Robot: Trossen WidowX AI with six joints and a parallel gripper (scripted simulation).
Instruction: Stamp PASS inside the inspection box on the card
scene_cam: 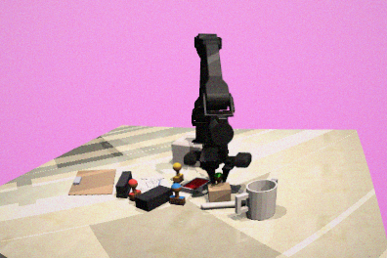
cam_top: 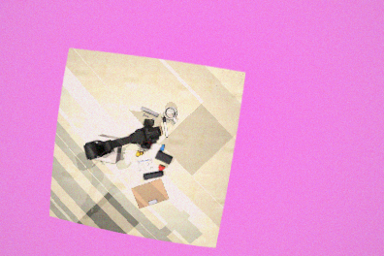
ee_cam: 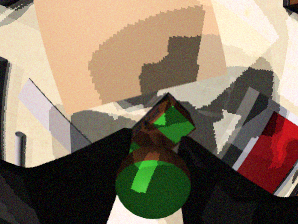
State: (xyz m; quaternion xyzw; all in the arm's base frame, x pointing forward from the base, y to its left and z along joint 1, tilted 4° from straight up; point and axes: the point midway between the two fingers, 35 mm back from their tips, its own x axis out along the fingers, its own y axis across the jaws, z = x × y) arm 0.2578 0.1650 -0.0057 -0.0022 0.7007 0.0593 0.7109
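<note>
My gripper (scene_cam: 218, 180) (ee_cam: 155, 140) is shut on the green-knobbed stamp (scene_cam: 218, 176) (ee_cam: 153, 186), with its fingers around the stem below the knob. The stamp's base, with a green top patch, shows beyond the fingertips in the wrist view. The tan block partly hides the stamp in the exterior view, so I cannot tell whether its base touches the bench. The red ink pad (scene_cam: 196, 184) (ee_cam: 272, 155) lies open beside the gripper. The white card (cam_top: 144, 163) (scene_cam: 152, 182) lies flat with faint markings; its box and lettering are too small to read.
A tan block (scene_cam: 219, 193) (ee_cam: 135, 45) is close to the held stamp. A grey mug (cam_top: 171, 112) (scene_cam: 261, 201) and a pale rod (scene_cam: 217, 205) are near it. Yellow (scene_cam: 177, 167), blue (scene_cam: 177, 188) and red (scene_cam: 133, 183) stamps, black blocks (scene_cam: 155, 197) (scene_cam: 124, 185) and a brown board (cam_top: 149, 191) surround the card.
</note>
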